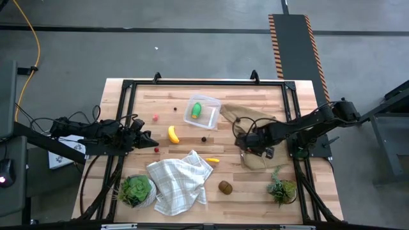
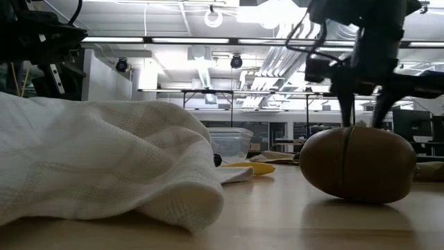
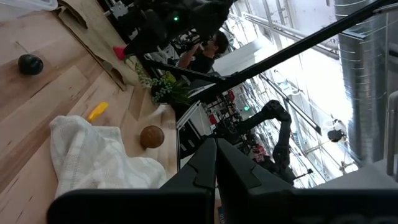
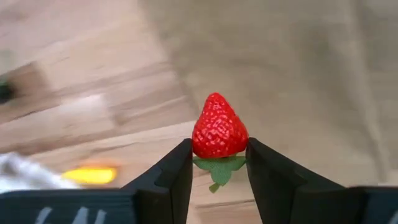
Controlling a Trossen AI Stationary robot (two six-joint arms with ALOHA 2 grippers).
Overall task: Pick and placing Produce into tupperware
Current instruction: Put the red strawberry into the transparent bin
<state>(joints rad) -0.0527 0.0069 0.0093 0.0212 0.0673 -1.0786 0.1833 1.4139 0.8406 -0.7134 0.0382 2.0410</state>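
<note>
- 2 arms over the wooden table (image 1: pixel 255 191) in the high view: left tool (image 1: pixel 148 136) at the left side, right tool (image 1: pixel 246 142) right of centre above a tan paper bag (image 1: pixel 246 115).
- High view, task things: tupperware (image 1: pixel 203 110) near the table's far edge, with a green piece (image 1: pixel 196 110) inside; yellow banana (image 1: pixel 173 134) just in front of it; small yellow piece (image 1: pixel 213 160) beside the white checked cloth (image 1: pixel 179 182); brown kiwi (image 1: pixel 225 186) near the front; 2 dark berries (image 1: pixel 204 138) and 2 red berries (image 1: pixel 156 117) loose on the boards. 2 potted plants, left plant (image 1: pixel 135 190) and right plant (image 1: pixel 282 187), at the front corners.
- Low view: kiwi (image 2: pixel 357 164) close up on the table, cloth (image 2: pixel 104 160) filling the left, tupperware (image 2: pixel 231 141) far behind, small yellow piece (image 2: pixel 253 167) beside the cloth edge.
- Left wrist view: left tool (image 3: pixel 215 163) fully closed, nothing in it; kiwi (image 3: pixel 152 137), yellow piece (image 3: pixel 97 111), dark berry (image 3: pixel 30 63), cloth (image 3: pixel 93 155) ahead; a person in the room beyond.
- Right wrist view: right tool (image 4: pixel 217 162) partly closed, clamped on a red strawberry (image 4: pixel 219 130), held clear above the table.
</note>
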